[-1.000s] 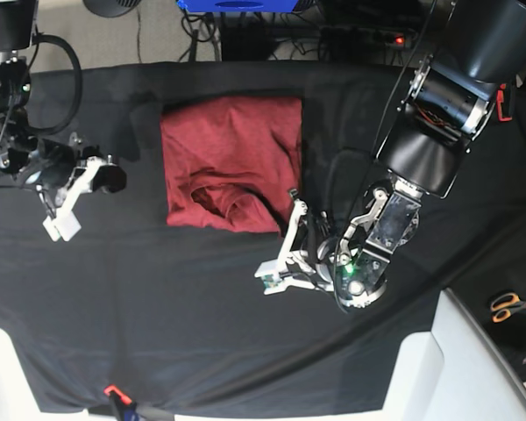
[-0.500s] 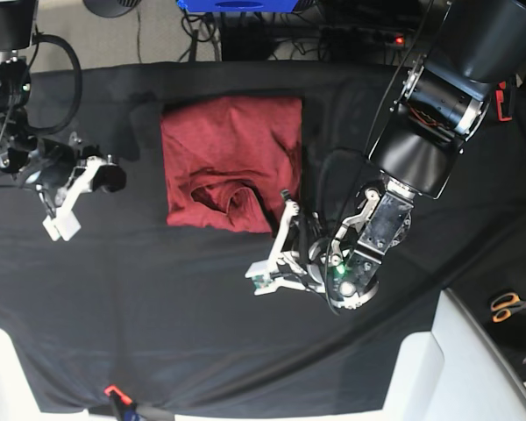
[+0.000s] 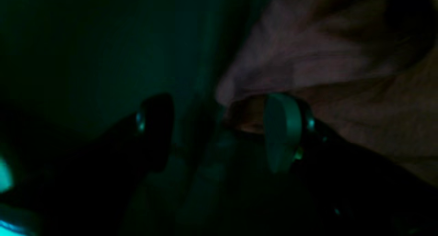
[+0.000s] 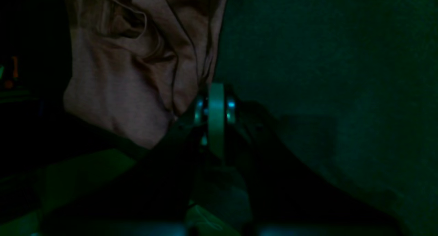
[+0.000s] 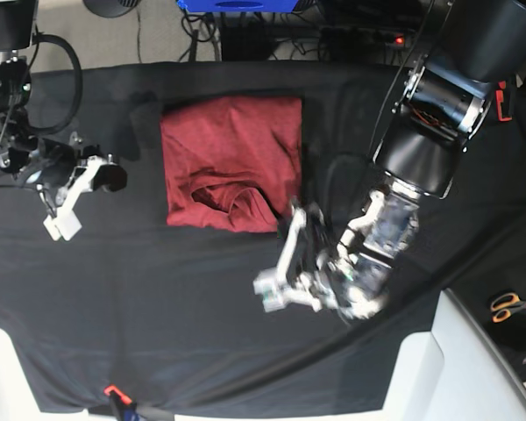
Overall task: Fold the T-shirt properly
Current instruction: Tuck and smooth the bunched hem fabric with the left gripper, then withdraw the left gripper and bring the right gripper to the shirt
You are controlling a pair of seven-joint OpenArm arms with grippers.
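Two arms share the black cloth (image 5: 158, 333), and we see the shirt (image 5: 232, 158) lying on it as a rough red rectangle toward the far side, a little left of centre in the base view. Its far part is smooth; near the front edge the fabric is bunched into a rumpled fold with a dark hollow in it.

Our left gripper (image 5: 282, 263) sits at the shirt's front right corner, blurred in the base view. From the left wrist camera we see its jaws standing apart, one dark finger (image 3: 155, 126) over bare cloth and the other, with a pale pad (image 3: 282, 131), at the edge of the red fabric. The shirt's corner shows between them; whether the pad touches the shirt, we cannot tell in that dim picture.

Our right gripper (image 5: 63, 217) is well away from the shirt, over the cloth on the base view's left. In the right wrist view its fingers (image 4: 216, 116) are pressed flat together with nothing between them, and the shirt shows beyond them, creased, with a thin dark line running across the folds.

Scissors (image 5: 508, 305) with orange handles lie off the cloth at the base view's right edge.
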